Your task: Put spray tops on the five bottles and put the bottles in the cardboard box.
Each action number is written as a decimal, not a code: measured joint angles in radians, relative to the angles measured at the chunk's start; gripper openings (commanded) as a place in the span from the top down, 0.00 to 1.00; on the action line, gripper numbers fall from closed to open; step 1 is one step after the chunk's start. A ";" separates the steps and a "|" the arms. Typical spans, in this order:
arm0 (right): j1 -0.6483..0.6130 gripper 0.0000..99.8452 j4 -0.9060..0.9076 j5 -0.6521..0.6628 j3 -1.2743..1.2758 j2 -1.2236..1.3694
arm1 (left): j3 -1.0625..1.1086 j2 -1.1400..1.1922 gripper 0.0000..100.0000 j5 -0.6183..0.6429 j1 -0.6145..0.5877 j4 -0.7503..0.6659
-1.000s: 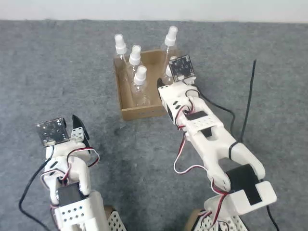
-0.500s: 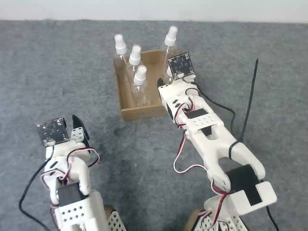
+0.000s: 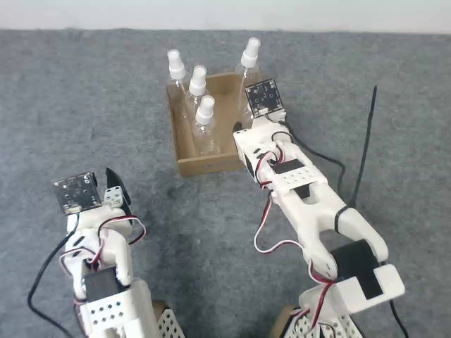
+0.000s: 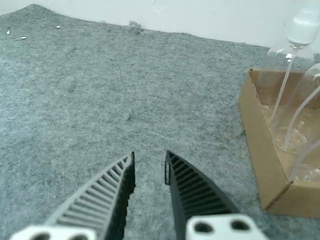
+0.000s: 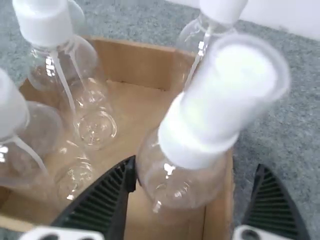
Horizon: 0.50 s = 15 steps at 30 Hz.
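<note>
Cardboard box (image 3: 184, 134) sits far centre; right gripper (image 5: 195, 167), jaws apart, straddles the capped bottle (image 5: 185, 180) in its near-right corner and could topple it on leaving. Near left, left gripper (image 4: 150, 156) has jaws slightly apart.

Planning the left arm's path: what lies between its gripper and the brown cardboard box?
Only bare grey carpet, from left gripper to brown cardboard box; left wrist view.

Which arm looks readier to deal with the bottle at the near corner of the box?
Right. The right gripper is open on either side of the capped bottle, at a corner of the cardboard box. The left gripper sits over the mat, apart from the box.
</note>
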 measured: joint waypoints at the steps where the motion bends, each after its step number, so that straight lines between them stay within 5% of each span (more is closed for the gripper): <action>1: 0.000 0.70 0.014 0.000 0.000 -0.005 | 0.000 0.000 0.91 0.000 0.000 0.000; 15: 0.000 0.71 0.222 0.000 0.000 -0.124 | 0.000 0.000 0.91 0.000 0.000 0.000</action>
